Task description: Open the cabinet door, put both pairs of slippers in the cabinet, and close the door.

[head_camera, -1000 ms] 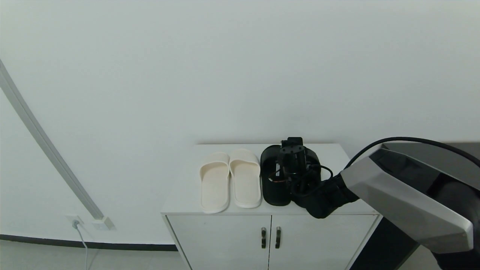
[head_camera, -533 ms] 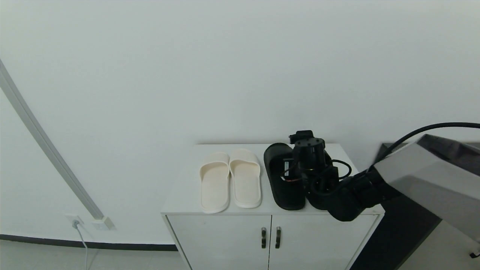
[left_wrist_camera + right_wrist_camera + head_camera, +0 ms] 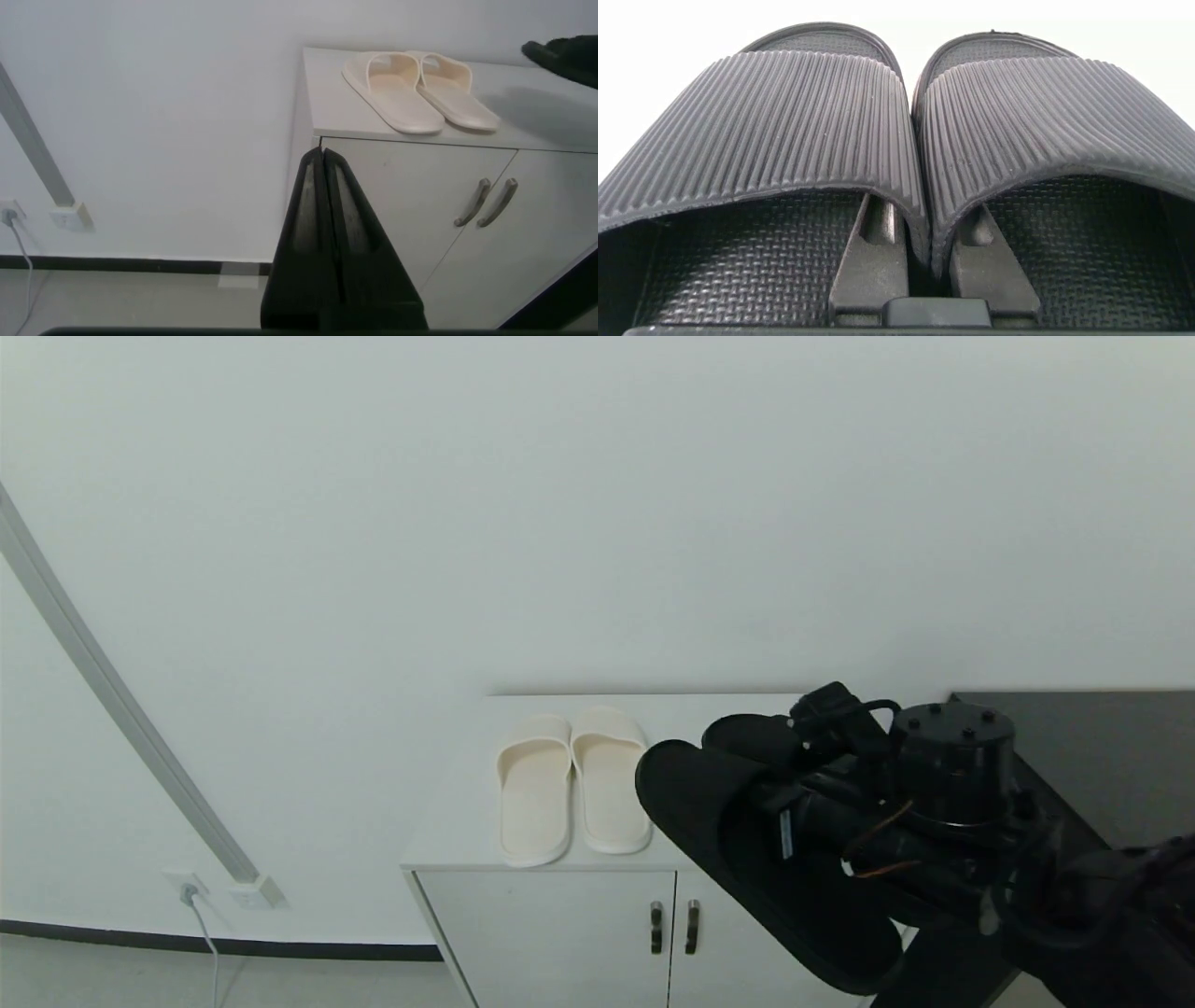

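Your right gripper (image 3: 923, 245) is holding the ribbed-strap black slippers (image 3: 709, 803) aloft before the closed cabinet (image 3: 551, 933), jaws clamping both straps. Smooth cream slippers (image 3: 571, 784) are lying on top; your left gripper (image 3: 324, 187) is hanging, jaws together.

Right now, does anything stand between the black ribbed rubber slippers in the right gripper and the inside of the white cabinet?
Yes. The white cabinet's left door and right door are both shut, so the way inside is blocked. The right gripper holds the black slippers in the air, toward the cabinet's right side.
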`<state>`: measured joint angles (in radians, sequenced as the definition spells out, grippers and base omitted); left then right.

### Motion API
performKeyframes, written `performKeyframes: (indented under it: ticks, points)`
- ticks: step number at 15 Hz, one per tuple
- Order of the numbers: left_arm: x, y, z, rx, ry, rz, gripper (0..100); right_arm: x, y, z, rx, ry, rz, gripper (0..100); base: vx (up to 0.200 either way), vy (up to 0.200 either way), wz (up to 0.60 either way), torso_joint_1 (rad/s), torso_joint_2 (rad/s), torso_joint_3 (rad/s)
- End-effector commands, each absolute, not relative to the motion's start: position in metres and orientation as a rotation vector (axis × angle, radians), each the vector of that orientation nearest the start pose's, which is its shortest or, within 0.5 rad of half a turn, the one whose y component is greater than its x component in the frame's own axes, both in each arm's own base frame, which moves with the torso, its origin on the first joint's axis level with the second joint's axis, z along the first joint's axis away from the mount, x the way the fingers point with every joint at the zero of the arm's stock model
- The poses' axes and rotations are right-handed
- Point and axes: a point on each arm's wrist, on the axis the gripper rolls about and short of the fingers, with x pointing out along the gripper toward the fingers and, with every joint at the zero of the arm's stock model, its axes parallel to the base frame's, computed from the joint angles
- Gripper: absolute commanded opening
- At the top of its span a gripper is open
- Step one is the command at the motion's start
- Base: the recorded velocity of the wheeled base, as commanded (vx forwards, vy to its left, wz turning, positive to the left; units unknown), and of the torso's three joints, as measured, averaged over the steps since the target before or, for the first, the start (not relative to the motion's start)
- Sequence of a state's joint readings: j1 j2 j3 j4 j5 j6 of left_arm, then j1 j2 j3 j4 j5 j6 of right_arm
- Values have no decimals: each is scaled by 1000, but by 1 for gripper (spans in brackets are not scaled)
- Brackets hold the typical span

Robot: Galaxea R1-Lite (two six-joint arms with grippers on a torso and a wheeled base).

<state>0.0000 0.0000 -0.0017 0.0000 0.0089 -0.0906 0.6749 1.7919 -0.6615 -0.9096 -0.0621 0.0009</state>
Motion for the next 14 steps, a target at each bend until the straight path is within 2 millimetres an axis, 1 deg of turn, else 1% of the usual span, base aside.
performKeyframes:
  ticks: [1,2,3,4,10,14]
  points:
    - [-23,0,76,-92,-2,9,0,209,177,163,-66,156,731,0,0,0,0,0,0,0]
    - [-23,0,76,-92,-3,9,0,207,176,165,-63,154,752,0,0,0,0,0,0,0]
    - [-23,0,76,-92,-2,9,0,197,174,168,-61,155,809,0,0,0,0,0,0,0]
    - [-23,0,76,-92,-2,9,0,195,174,169,-61,155,815,0,0,0,0,0,0,0]
    - [-23,0,76,-95,-4,12,0,192,174,161,-72,185,822,0,0,0,0,0,0,0]
    - [-23,0,76,-95,-4,12,0,191,173,159,-75,190,824,0,-200,0,0,5,1,1]
